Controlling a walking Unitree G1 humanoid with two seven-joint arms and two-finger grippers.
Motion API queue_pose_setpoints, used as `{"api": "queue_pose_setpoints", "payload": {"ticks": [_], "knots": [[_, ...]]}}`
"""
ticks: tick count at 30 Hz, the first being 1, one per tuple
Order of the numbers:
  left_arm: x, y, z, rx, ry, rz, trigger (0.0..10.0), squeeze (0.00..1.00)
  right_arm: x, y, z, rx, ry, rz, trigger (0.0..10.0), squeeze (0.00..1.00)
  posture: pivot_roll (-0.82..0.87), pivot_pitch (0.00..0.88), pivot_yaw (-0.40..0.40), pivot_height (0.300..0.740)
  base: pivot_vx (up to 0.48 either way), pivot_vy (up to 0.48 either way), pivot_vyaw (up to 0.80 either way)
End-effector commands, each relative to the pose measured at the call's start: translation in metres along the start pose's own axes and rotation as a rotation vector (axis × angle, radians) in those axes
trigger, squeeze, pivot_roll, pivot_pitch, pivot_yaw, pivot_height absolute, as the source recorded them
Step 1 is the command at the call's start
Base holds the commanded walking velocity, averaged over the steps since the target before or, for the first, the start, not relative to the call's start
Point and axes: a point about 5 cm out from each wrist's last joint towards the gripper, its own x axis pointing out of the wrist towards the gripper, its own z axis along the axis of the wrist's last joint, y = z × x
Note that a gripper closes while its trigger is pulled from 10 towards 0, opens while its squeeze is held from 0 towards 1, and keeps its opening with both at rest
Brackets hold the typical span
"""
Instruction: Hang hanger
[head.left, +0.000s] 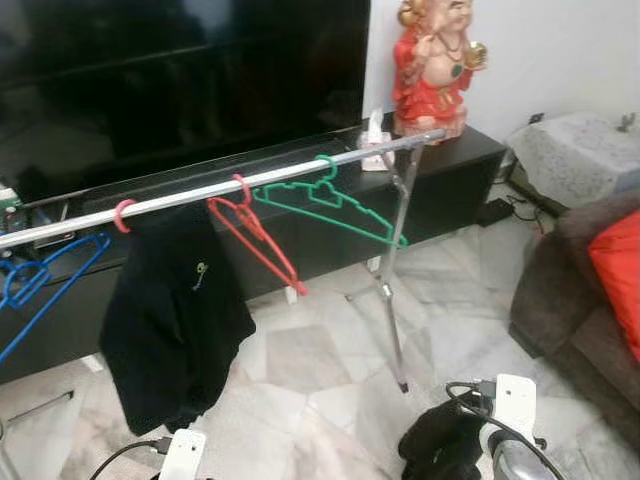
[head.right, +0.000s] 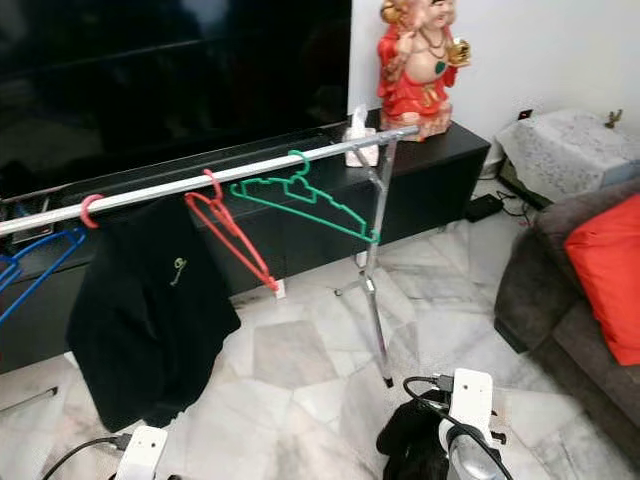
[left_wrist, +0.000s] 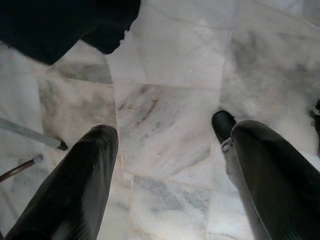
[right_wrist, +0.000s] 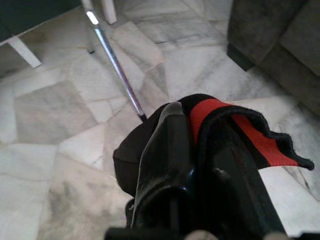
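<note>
Low in the frame, the right tool is clamped on a black cloth with a red band, held well above the marble floor. At the lower left, the left tool hangs with its fingers apart, holding nothing. Farther back, across the middle, the silver rail carries a black garment, a blue hanger, a red hanger and a green hanger. To do this well, lift the cloth slowly and pick a bare hanger before stepping close.
</note>
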Motion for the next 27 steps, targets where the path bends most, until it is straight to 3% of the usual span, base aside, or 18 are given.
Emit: {"api": "queue_pose_setpoints", "payload": {"ticks": [1,9,22,27], "knots": [[0.000,0.001,-0.003,0.003,0.015,0.000,10.0,0.00,0.001,0.002,0.006,-0.011,-0.032,0.009,10.0,0.00,-0.18,0.000,0.051,0.740,0.000,-0.352,0.00],[-0.001,0.000,-0.004,0.008,0.017,-0.002,10.0,0.00,0.001,0.001,0.006,-0.016,-0.046,0.009,10.0,0.00,-0.18,0.000,0.051,0.740,0.000,-0.356,0.00],[-0.001,-0.002,-0.005,0.000,0.020,-0.002,10.0,0.00,0.007,0.002,0.028,-0.020,-0.129,0.023,10.0,0.00,-0.18,0.000,0.042,0.740,0.000,-0.351,0.00],[-0.001,-0.001,-0.004,-0.012,0.018,0.010,10.0,0.00,0.008,0.006,0.029,-0.018,-0.129,0.032,10.0,0.00,-0.16,0.000,0.040,0.740,0.000,-0.056,0.00]]}}
